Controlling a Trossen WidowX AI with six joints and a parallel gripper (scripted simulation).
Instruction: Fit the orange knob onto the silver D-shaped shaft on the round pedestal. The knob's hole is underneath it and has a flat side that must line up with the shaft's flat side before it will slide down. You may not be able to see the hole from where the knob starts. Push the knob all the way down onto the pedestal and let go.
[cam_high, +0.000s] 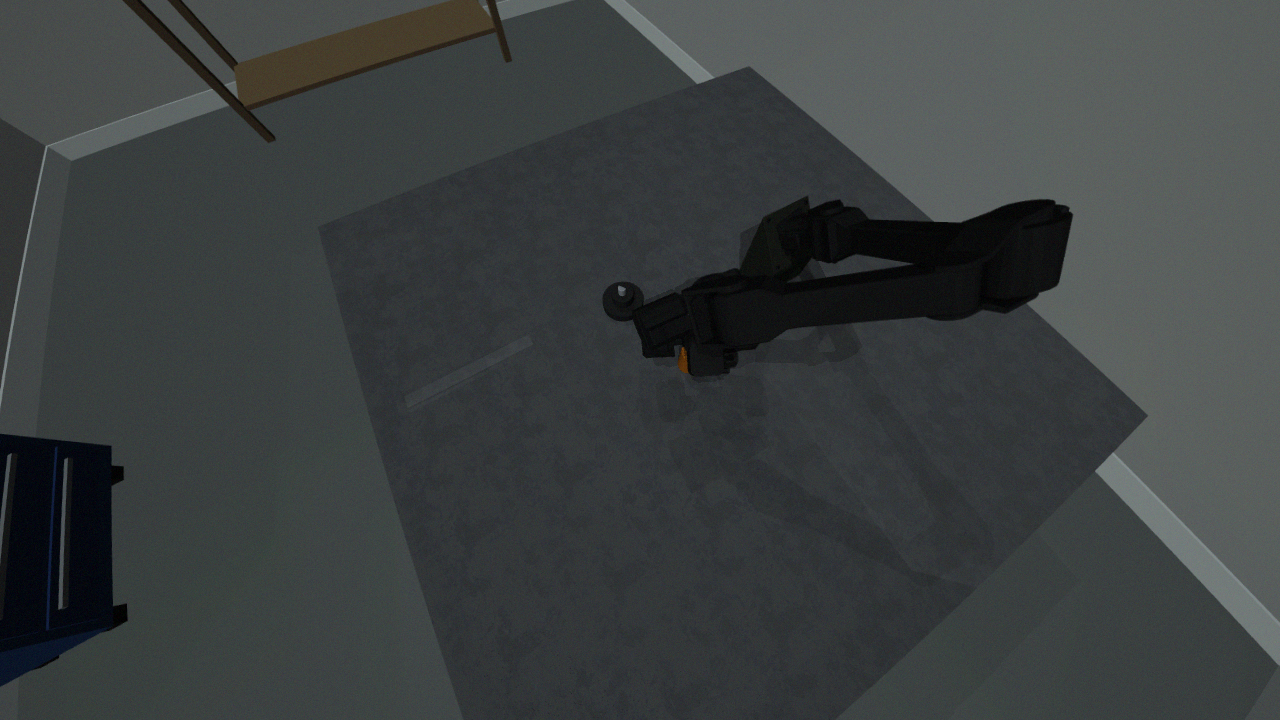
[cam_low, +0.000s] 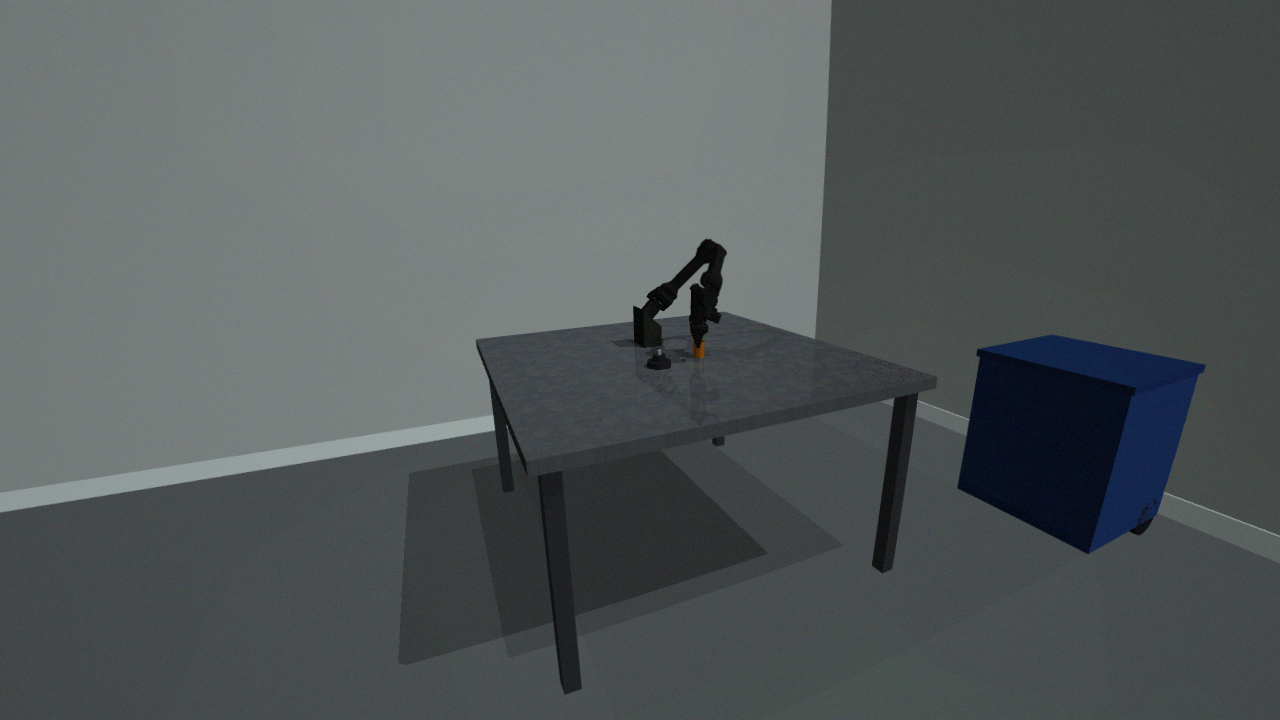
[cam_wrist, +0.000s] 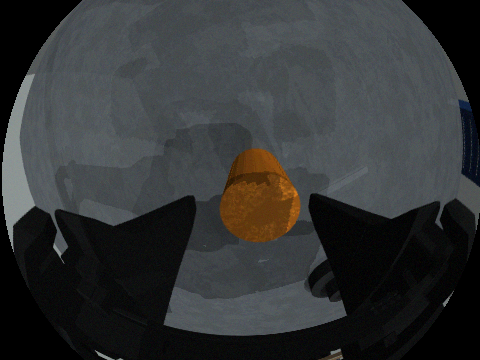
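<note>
The orange knob (cam_high: 683, 360) (cam_low: 699, 351) (cam_wrist: 260, 210) is upright on or very near the table, between the open fingers. Its top faces the wrist camera; its hole underneath is hidden. My gripper (cam_low: 698, 341) (cam_wrist: 254, 203) points down around the knob and is open, with a gap on each side of it in the wrist view. The dark round pedestal (cam_high: 614, 308) (cam_low: 658, 364) (cam_wrist: 319, 283) stands a short way from the knob, partly behind the right finger in the wrist view. Its silver shaft (cam_high: 622, 290) (cam_low: 659, 352) is bare; its flat side cannot be made out.
The grey table (cam_high: 537, 582) (cam_low: 581, 402) carries the arm's base (cam_low: 646, 331), behind the pedestal in the exterior view. A blue cabinet (cam_high: 85, 537) (cam_low: 1047, 438) (cam_wrist: 468, 135) stands on the floor beyond the table. A wooden shelf (cam_high: 358, 55) is farther off.
</note>
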